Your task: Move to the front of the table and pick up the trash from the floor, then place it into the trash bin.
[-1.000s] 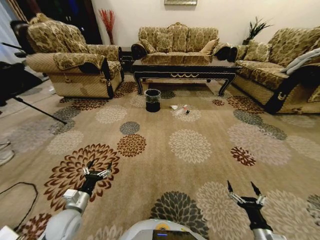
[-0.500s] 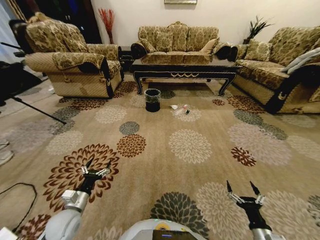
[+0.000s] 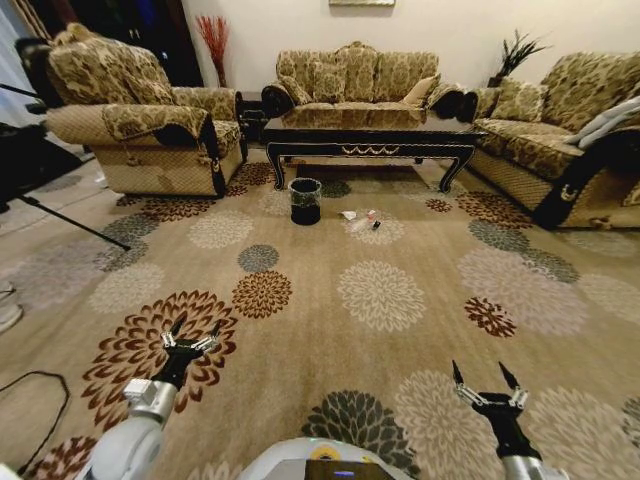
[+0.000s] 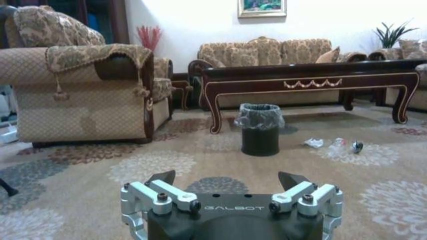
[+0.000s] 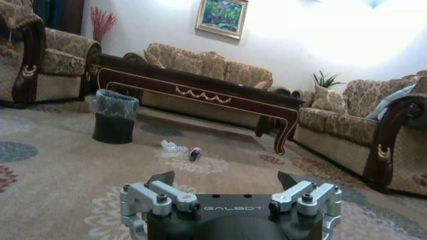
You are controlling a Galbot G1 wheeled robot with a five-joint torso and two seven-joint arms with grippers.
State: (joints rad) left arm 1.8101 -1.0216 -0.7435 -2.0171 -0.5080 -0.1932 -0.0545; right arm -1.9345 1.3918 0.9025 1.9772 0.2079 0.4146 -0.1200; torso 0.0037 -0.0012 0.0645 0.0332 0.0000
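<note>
The left claw (image 3: 194, 334) hangs low at the near left with its fingers spread wide and nothing between them; the right claw (image 3: 487, 381) hangs the same way at the near right, also wide open and empty. Both are well short of anything to grasp. Ahead of them stretches a broad run of the floor (image 3: 380, 330). Far across it stands the trash bin (image 3: 305, 199), upright, just in front of the table (image 3: 368, 140). To the right of the bin, near it but apart, the trash (image 3: 362, 217) lies on the floor: a crumpled white paper (image 4: 313, 143), a clear bottle (image 5: 175, 148) and a small dark piece (image 4: 357, 146). By my reading the approach is only partly done: nothing is picked up and every piece is left to bin.
</note>
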